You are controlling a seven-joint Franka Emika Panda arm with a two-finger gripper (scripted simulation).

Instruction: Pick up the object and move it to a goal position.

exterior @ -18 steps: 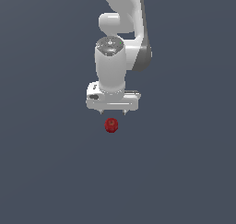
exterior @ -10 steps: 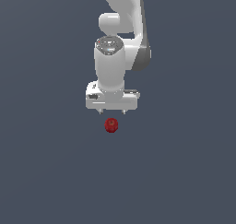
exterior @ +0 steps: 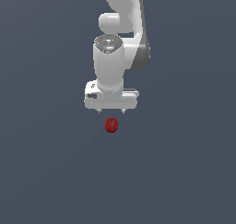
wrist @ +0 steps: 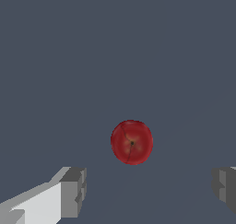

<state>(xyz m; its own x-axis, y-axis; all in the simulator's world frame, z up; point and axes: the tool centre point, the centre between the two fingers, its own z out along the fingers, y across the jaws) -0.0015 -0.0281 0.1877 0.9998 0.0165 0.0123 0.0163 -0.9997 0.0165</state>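
The object (exterior: pixel 111 125) is a small glossy dark-red apple-shaped ball lying on the flat dark grey floor, just below the white arm's hand in the exterior view. My gripper (exterior: pixel 111 110) hangs above it, open, with only short fingertip stubs showing under the wide white hand. In the wrist view the object (wrist: pixel 132 142) shows its dimpled top and lies ahead of the gap between the two grey fingertips (wrist: pixel 73 191), touching neither. Nothing is held.
A plain dark grey floor (exterior: pixel 184 172) spreads all around the object. The white arm (exterior: pixel 122 29) rises behind the hand toward the top of the exterior view.
The hand has drawn slightly upward in the exterior view, widening the gap to the object. The object has not moved.
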